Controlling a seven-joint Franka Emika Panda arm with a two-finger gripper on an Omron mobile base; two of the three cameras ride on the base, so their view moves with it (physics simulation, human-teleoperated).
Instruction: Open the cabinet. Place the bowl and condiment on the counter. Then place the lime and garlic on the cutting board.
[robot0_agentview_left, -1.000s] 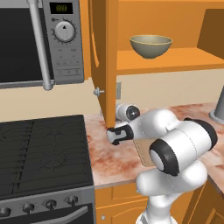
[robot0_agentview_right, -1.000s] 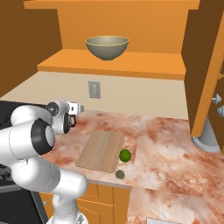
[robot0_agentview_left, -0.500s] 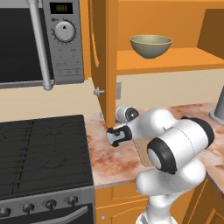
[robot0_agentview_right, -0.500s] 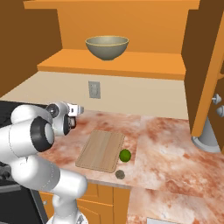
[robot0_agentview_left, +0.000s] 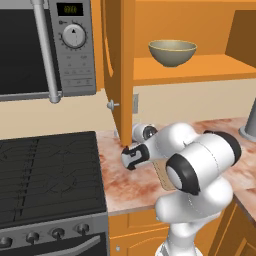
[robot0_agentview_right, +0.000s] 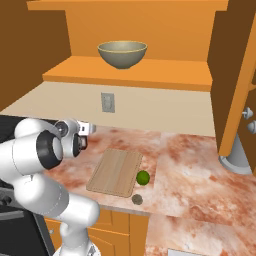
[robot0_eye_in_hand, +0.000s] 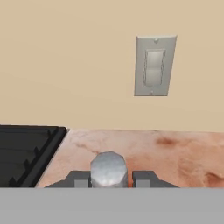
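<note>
The condiment (robot0_eye_in_hand: 109, 168), judging by its silvery cap, hangs low over the surface (robot0_eye_in_hand: 175, 153) at its back left, beside the stove (robot0_eye_in_hand: 26, 148). The gripper (robot0_eye_in_hand: 111, 178) is clamped narrowly around it. Lower it upright until the base touches, then release. The bowl (robot0_agentview_right: 122, 53) waits on the cabinet (robot0_agentview_right: 150, 75) shelf.

Bowl (robot0_agentview_right: 122, 54) on shelf inside open cabinet (robot0_agentview_right: 135, 75), above counter (robot0_agentview_right: 190, 165). Cutting board (robot0_agentview_right: 116, 171) on counter below bowl. Lime (robot0_agentview_right: 143, 177) at board's right edge, touching it. Garlic (robot0_agentview_right: 136, 200) on counter just off board's near right corner. Stove (robot0_agentview_left: 50, 175) left of counter, microwave (robot0_agentview_left: 45, 47) above stove. Wall switch (robot0_eye_in_hand: 154, 65) on wall behind counter. Open cabinet door (robot0_agentview_left: 119, 70) between microwave and bowl.
</note>
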